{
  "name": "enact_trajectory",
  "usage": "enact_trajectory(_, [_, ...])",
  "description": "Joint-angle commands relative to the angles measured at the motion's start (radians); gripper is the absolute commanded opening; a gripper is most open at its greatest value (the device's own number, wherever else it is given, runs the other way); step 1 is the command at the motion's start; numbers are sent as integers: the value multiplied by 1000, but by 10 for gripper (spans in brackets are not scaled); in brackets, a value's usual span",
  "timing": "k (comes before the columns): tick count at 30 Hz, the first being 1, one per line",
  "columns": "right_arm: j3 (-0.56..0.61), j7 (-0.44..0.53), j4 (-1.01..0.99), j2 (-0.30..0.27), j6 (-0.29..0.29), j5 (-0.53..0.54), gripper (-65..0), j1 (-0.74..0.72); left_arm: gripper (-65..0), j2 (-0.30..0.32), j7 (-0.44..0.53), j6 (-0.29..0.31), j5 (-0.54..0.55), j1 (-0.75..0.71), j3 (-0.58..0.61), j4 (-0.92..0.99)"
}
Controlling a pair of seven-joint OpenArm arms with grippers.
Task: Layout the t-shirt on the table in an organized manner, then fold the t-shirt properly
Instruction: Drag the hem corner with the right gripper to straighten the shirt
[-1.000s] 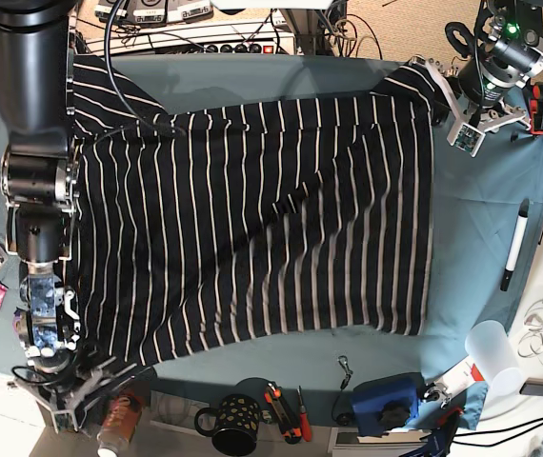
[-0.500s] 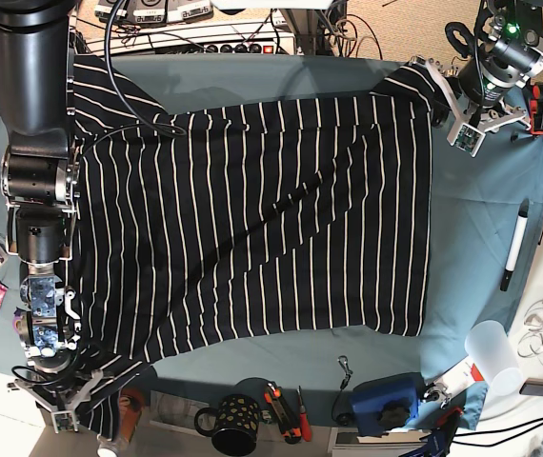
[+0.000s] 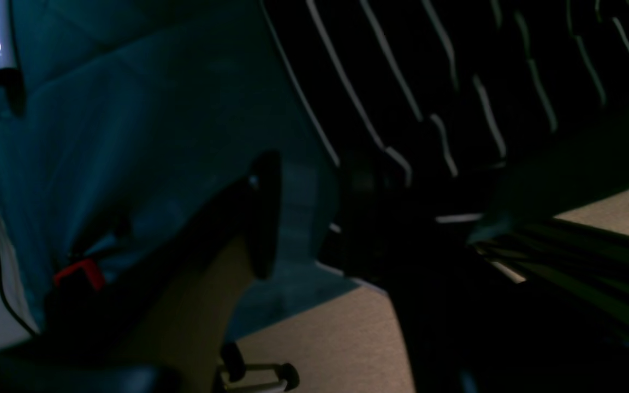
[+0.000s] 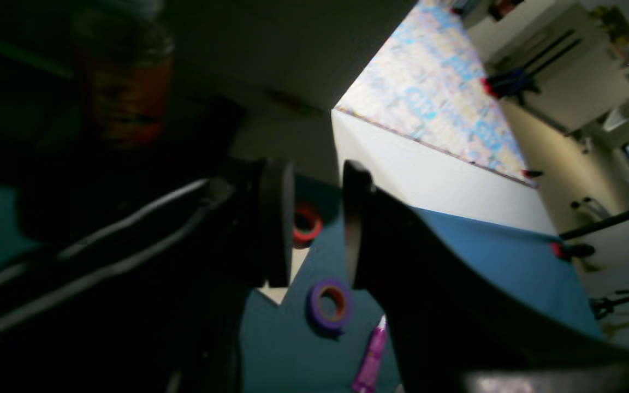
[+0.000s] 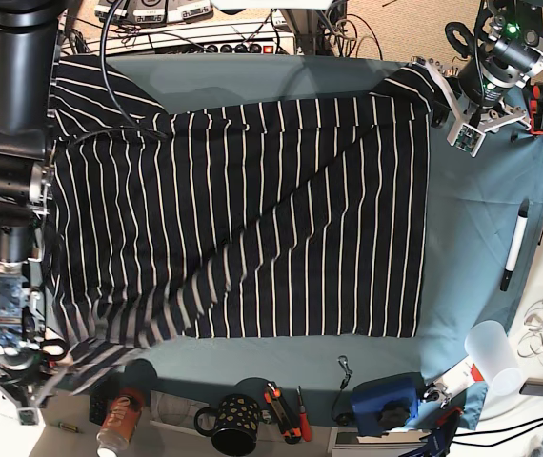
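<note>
The dark t-shirt (image 5: 252, 219) with thin white stripes lies spread over the teal table (image 5: 476, 209), with a diagonal crease across its middle. One sleeve (image 5: 410, 84) reaches the far right corner, where my left gripper (image 5: 462, 119) stands open; in the left wrist view the striped edge (image 3: 396, 158) lies by that gripper's (image 3: 309, 218) right finger. At the near left corner my right gripper (image 5: 24, 381) is open beside the shirt's hem (image 5: 95, 354). In the right wrist view striped cloth (image 4: 101, 245) lies outside its (image 4: 317, 218) left finger, with nothing in the gap.
A marker (image 5: 514, 248) lies on the table's right side. Along the near edge stand a bottle (image 5: 119, 419), a spotted mug (image 5: 231, 424), orange tools (image 5: 281, 398), a blue device (image 5: 386, 400) and a plastic cup (image 5: 495, 352). Tape rolls (image 4: 328, 297) lie past the right gripper.
My right gripper has opened and its arm has shifted left. The t-shirt's left half slid left with it and the middle wrinkle remained. The left arm has not moved.
</note>
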State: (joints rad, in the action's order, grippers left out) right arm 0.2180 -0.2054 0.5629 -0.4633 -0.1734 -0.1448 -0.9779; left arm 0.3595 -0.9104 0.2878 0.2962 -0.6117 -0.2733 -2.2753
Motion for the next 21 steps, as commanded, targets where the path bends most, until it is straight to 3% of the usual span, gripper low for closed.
enact_trajectory(1, [-4,34,21,-14,13,3,-491,-44,-456,6,21,-3,-1,-3,-5,-14])
enact_trajectory(6, [-4,24,21,-16,17,3,-490,-40,-456,6,21,-3,-1,-3,-5,-14])
enact_trajectory(11, [-4,-159,153,-35,24,39,-491,32,-456,6,22,-3,-5,-3,-5,-14])
enact_trajectory(16, [-4,-319,494,-144,-23,208,-491,219,-456,6,21,-3,-5,-3,-5,-15])
enact_trajectory(21, [-17,-448,774,-258,-42,236,-491,407,-456,6,21,-3,-5,-3,-5,-15])
